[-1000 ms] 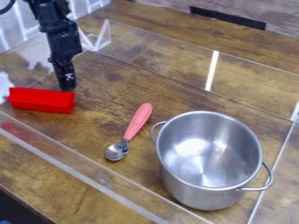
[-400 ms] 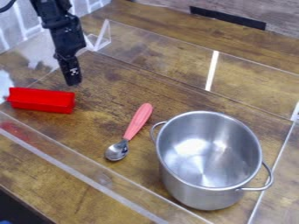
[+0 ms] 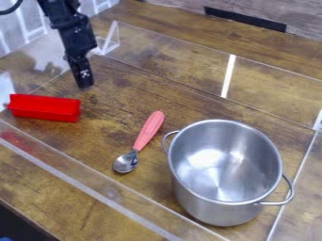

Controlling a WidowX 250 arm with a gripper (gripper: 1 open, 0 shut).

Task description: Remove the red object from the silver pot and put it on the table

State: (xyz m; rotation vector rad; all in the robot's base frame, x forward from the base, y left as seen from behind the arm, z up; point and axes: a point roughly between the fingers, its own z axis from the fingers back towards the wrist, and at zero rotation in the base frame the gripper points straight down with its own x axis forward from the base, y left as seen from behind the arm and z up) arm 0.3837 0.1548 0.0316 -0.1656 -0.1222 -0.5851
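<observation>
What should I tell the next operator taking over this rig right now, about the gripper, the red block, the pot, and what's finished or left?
Gripper: jaws shut, holding nothing, hanging over the table's far left, apart from the block.
Bright red rectangular block: lying flat on the dark brown wood-grain table at the left, outside the pot.
Round shiny steel pot: upright at the right front, nothing visible inside.
Metal spoon with a pinkish-red handle: on the table between block and pot.
Done: the block is out of the pot and set down.
Left: nothing apparent beyond parking the arm.
</observation>
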